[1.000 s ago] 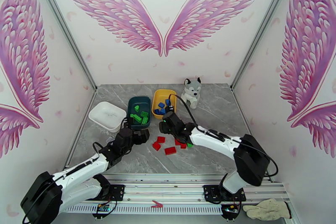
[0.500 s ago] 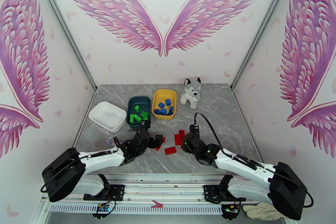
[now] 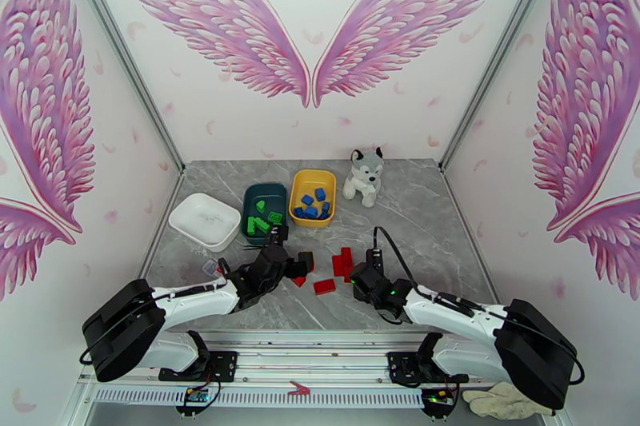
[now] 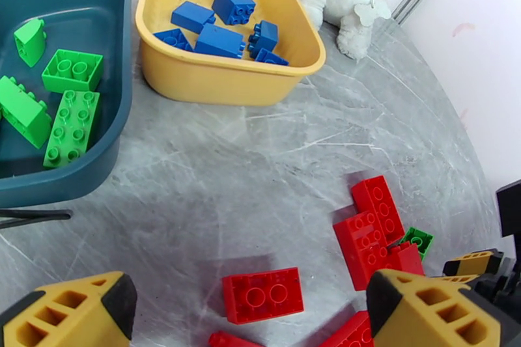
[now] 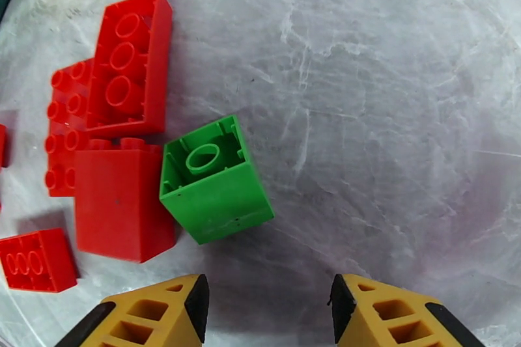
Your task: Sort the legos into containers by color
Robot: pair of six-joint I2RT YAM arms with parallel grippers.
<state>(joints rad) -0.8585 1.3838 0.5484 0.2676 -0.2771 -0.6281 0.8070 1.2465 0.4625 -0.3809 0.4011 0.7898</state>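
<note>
The small green plastic brick (image 5: pixel 215 179) lies tipped on the grey marble table (image 5: pixel 391 114), hollow underside facing up toward 11 o'clock, touching a red plastic block (image 5: pixel 120 205) at its 9 o'clock. At its 6 o'clock the right gripper (image 5: pixel 267 309) is spread and empty. The left gripper (image 4: pixel 251 303) is spread wide, empty.

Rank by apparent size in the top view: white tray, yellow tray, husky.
1. white tray
2. yellow tray, somewhat smaller
3. husky, close to the yellow tray, so that gap is unsure

Teal tray (image 4: pixel 78 179) of green legos (image 4: pixel 70 127), yellow tray (image 4: pixel 221 84) of blue legos (image 4: pixel 218 39)
</note>
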